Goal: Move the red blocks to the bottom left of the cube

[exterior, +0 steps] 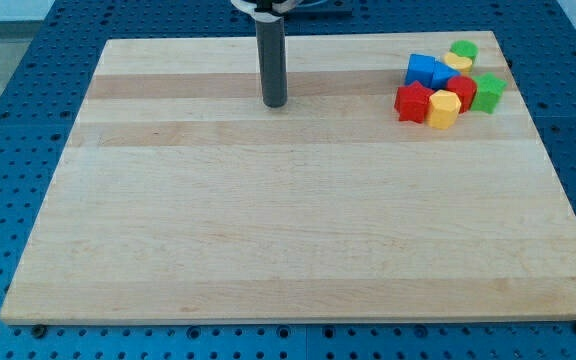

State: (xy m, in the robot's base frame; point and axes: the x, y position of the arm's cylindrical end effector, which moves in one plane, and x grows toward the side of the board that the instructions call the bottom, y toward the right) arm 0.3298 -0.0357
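Note:
My tip [274, 103] rests on the wooden board [268, 230] near the view's top centre, well to the left of all the blocks. The blocks are clustered at the view's top right. A red block [412, 102] sits at the cluster's left, and a second red block [462, 91] sits in its middle. A blue cube [421, 69] and another blue block [445, 74] lie just above the left red block. A yellow block [443, 109] sits between the red ones, at the cluster's bottom. Another yellow block [457, 63] lies above.
A green block [463, 49] lies at the cluster's top and a green star-like block [488, 92] at its right, near the board's right edge. The board lies on a blue perforated table [28, 100].

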